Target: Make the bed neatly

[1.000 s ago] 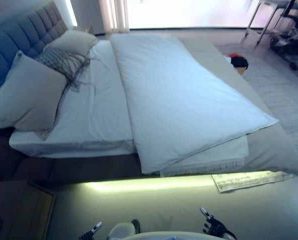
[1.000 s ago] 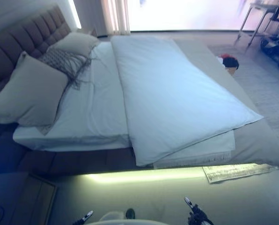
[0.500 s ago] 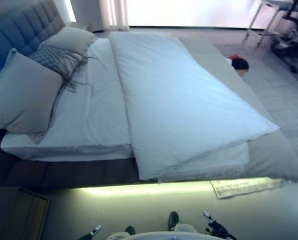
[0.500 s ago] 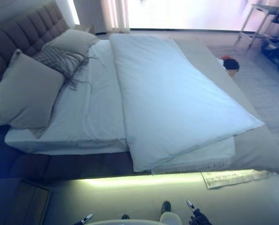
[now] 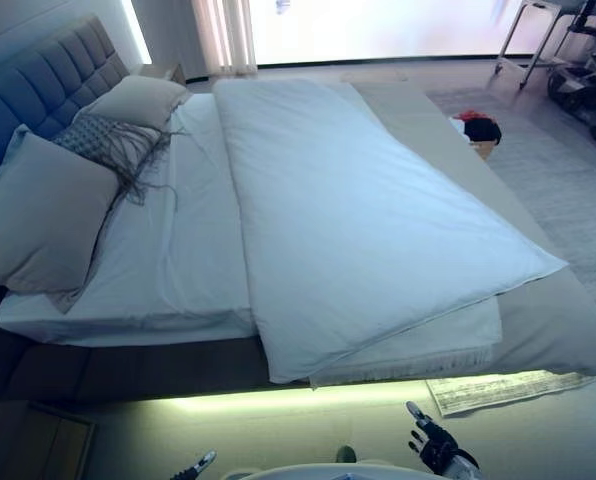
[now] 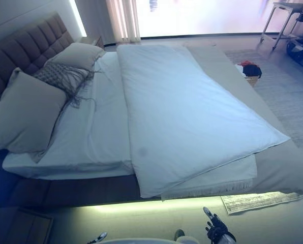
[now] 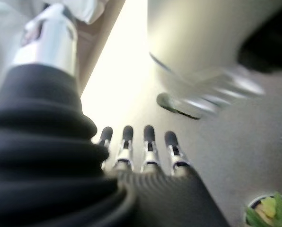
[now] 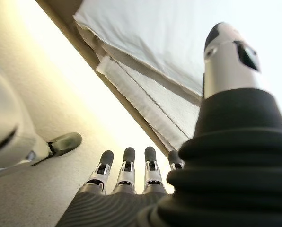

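Observation:
A white duvet lies aslant down the bed, its near corner hanging over the side edge above a folded fringed blanket. The white sheet shows bare to the left of it. Two large pillows and a grey fringed cushion rest against the tufted headboard. My left hand hangs low at the bottom edge, fingers straight and empty. My right hand hangs low at the bottom right, fingers straight, holding nothing, short of the bed's side.
A wooden nightstand stands at the lower left. A patterned rug peeks from under the bed's foot end. A basket with red and black items sits on the far side. A metal-legged stand is at the back right.
The whole picture has shifted: the camera has moved nearer the bed and slightly right. Both hands stay low and empty. Bedding has not moved.

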You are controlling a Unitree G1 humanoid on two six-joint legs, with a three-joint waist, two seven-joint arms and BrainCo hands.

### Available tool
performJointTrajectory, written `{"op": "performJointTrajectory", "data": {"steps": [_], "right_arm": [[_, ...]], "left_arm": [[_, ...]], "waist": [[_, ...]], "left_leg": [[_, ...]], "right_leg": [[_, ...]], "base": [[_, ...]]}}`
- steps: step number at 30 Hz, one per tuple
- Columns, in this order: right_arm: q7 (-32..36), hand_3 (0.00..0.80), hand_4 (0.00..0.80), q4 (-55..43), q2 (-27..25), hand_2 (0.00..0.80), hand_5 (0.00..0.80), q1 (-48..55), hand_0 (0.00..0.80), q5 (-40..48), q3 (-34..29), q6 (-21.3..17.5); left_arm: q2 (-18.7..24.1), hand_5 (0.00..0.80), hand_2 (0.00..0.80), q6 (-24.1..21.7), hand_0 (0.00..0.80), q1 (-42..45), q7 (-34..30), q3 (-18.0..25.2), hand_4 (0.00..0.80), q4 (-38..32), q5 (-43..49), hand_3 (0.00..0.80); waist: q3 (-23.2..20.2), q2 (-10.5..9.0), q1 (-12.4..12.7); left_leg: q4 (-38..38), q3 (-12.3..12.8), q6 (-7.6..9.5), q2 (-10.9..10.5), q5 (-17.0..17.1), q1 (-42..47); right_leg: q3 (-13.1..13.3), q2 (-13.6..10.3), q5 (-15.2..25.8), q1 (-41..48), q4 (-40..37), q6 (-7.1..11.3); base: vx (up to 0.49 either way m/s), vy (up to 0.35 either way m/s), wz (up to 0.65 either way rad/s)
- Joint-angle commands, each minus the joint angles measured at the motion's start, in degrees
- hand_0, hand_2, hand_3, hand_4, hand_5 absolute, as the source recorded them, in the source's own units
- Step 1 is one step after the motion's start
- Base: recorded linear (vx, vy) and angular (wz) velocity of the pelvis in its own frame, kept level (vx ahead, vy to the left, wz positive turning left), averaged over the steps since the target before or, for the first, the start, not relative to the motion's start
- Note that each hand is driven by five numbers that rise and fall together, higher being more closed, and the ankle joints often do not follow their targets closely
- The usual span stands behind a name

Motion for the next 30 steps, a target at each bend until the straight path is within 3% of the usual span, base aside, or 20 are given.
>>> {"op": "performJointTrajectory", "data": {"steps": [1,3,5,7,9,12,15,19,21,26,30], "right_arm": [[1.87,0.000,0.000,1.28,-1.83,0.000,0.000,-3.01,0.000,0.26,-0.06,0.10],[2.47,0.000,0.000,0.61,-2.11,0.000,0.000,-2.83,0.000,1.66,-0.60,0.10],[2.39,0.000,0.000,0.32,-2.55,0.000,0.000,-2.78,0.000,4.17,-1.85,-0.41],[1.80,0.000,0.000,0.39,-2.44,0.000,0.000,-2.83,0.000,5.70,-3.03,-0.60],[2.86,0.000,0.000,0.80,-2.72,0.000,0.000,-2.42,0.000,7.99,-3.90,-0.50],[4.36,0.000,0.000,1.30,-2.52,0.000,0.000,-1.92,0.000,8.49,-4.93,-0.76],[3.96,0.000,0.000,1.09,-2.61,0.000,0.000,-2.58,0.000,8.22,-4.97,-0.21],[3.97,0.000,0.000,1.14,-3.91,0.000,0.000,-5.32,0.000,11.39,-4.94,-0.25],[1.93,0.000,0.000,0.07,-4.70,0.000,0.000,-8.66,0.000,13.74,-3.91,-0.36],[-0.84,0.000,0.000,-1.11,-7.80,0.000,0.000,-13.93,0.000,16.08,-4.60,3.12],[-2.83,0.000,0.000,-0.91,-10.26,0.000,0.000,-16.93,0.000,18.72,-4.94,5.45]], "left_arm": [[-0.40,0.000,0.000,-0.61,0.000,1.01,0.03,0.71,0.000,2.22,0.70,0.000],[-0.21,0.000,0.000,-0.59,0.000,1.29,0.06,0.84,0.000,2.36,2.64,0.000],[-0.04,0.000,0.000,-0.91,0.000,0.95,-0.33,1.35,0.000,2.45,4.71,0.000],[0.00,0.000,0.000,-1.66,0.000,0.60,-1.28,1.73,0.000,2.89,6.51,0.000],[0.65,0.000,0.000,-1.96,0.000,0.23,-1.63,0.99,0.000,2.48,5.28,0.000],[2.53,0.000,0.000,-2.31,0.000,-0.72,-2.02,0.40,0.000,1.72,3.67,0.000],[4.60,0.000,0.000,-1.56,0.000,-1.25,-2.66,-0.76,0.000,0.69,3.75,0.000],[6.14,0.000,0.000,-1.79,0.000,-2.48,-2.13,-1.41,0.000,0.27,3.01,0.000],[6.94,0.000,0.000,-1.85,0.000,-4.96,-2.14,-2.50,0.000,-0.31,1.15,0.000],[6.64,0.000,0.000,-2.10,0.000,-9.62,-2.18,-3.82,0.000,-1.60,-0.75,0.000],[7.17,0.000,0.000,-1.32,0.000,-11.65,-2.66,-4.20,0.000,-2.42,-2.12,0.000]], "waist": [[-0.08,1.95,0.13],[0.01,2.80,0.41],[-0.18,2.95,0.52],[-0.61,2.99,0.19],[-0.89,2.88,0.06],[-1.76,2.78,0.17],[-2.14,2.84,1.35],[-1.33,2.22,1.45],[0.84,2.47,1.52],[5.85,2.53,2.40],[8.36,2.67,3.25]], "left_leg": [[-14.86,0.23,2.58,3.66,9.10,0.96],[-23.10,0.87,1.21,7.15,13.35,1.62],[-25.70,2.01,0.73,8.46,12.36,1.73],[-24.58,3.02,1.06,7.76,9.79,2.70],[-21.80,2.36,1.15,6.69,8.09,2.06],[-20.88,3.10,2.55,5.59,6.33,2.90],[-21.46,3.68,3.54,4.72,5.53,3.76],[-21.07,2.65,3.51,4.53,4.74,2.41],[-18.74,1.92,2.53,6.29,5.42,-2.08],[-12.58,-0.49,0.28,8.63,7.22,-12.26],[-9.82,-3.15,-0.49,8.89,8.25,-17.88]], "right_leg": [[0.31,-1.09,-6.62,1.36,7.12,3.21],[0.08,-2.10,-7.56,3.35,6.83,4.13],[-0.42,-4.35,-8.74,5.55,6.89,5.38],[-0.99,-6.45,-8.96,5.73,7.77,6.69],[-0.21,-8.06,-8.05,5.73,8.17,7.83],[-0.40,-9.88,-6.77,5.83,7.59,9.18],[-3.02,-11.69,-6.01,4.26,9.98,9.20],[-0.58,-10.27,-3.49,-0.15,5.84,9.74],[1.70,-9.64,-3.58,-3.81,6.64,9.56],[1.22,-8.31,-6.08,-7.98,11.10,8.33],[0.94,-8.43,-7.45,-11.87,14.34,8.04]], "base": [[0.251,0.291,-0.40],[0.258,0.349,-0.24],[0.235,0.371,-0.20],[0.208,0.311,-0.14],[0.175,0.234,-0.13],[0.201,0.161,-0.01],[0.133,0.059,0.07],[0.026,-0.102,-0.13],[-0.183,-0.169,0.02],[-0.194,-0.153,0.19],[-0.080,-0.122,0.13]]}}
